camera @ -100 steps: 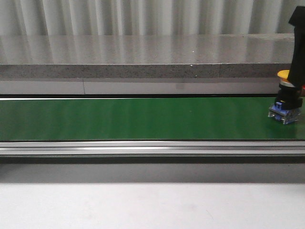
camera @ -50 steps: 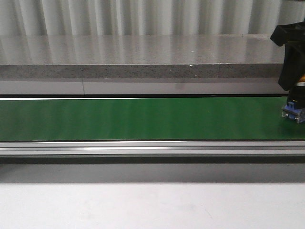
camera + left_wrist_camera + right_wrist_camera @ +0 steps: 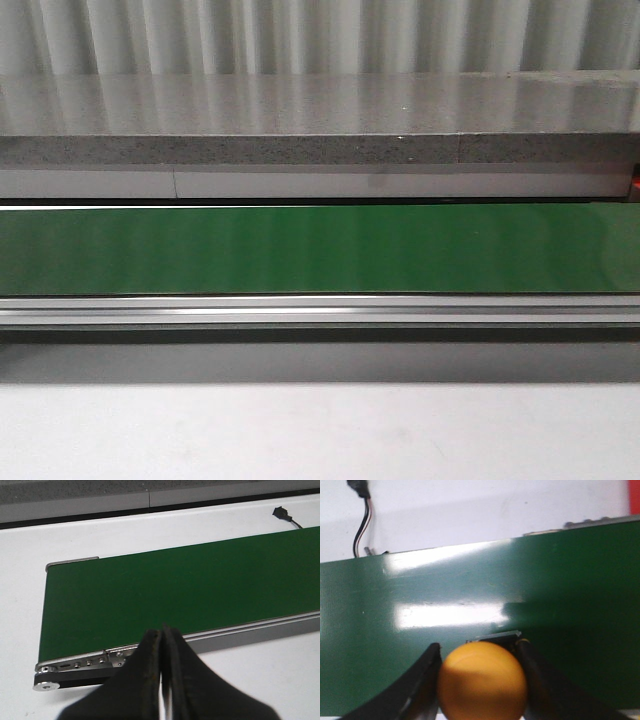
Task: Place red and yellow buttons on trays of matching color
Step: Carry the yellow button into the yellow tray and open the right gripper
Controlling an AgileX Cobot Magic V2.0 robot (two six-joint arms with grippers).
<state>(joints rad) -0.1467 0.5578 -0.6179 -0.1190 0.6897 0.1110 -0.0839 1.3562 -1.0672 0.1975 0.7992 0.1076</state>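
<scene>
Front view shows only the belt — a long green strip running across, with a metal rail along its near edge and a grey stone ledge behind it. Neither of my arms shows there, and no button either. At the far right edge, by the ledge, sits a small sliver of red; I cannot tell what it is.

My left pincer hangs over the left end of the belt, fingers pressed together with nothing between them. Below it lies the belt's end roller and the side rail, all resting on a white table. A black plug lies on the table beyond the belt.

My right pincer is clamped on the yellow button — one dark finger touching each side of its domed cap. Green belt lies beneath it, with glare across the surface. Past the belt is white table, a black-and-red cable, and a patch of red at the corner.
</scene>
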